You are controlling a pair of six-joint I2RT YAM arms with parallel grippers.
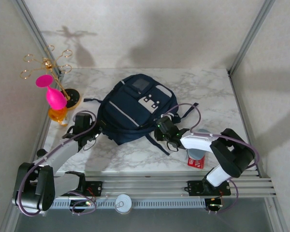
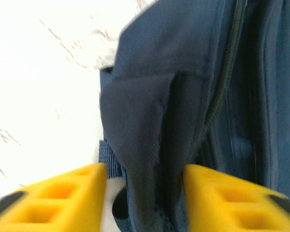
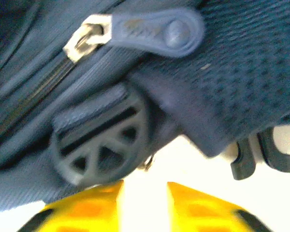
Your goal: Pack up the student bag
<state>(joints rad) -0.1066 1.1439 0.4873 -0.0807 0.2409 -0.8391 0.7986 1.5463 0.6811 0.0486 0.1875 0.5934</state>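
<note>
Both parted: left end effector (image 2: 145, 169), right end effector (image 3: 145, 186), seemingly touching student bag (image 1: 130, 113).

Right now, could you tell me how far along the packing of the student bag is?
Done: the student bag lies flat, no opening showing. In hand: both grippers are open at its near edge, the left gripper astride a fabric fold, the right gripper below a zip pull. Remaining: a red packet lies outside by the right arm; whether it goes in, I cannot tell.
</note>
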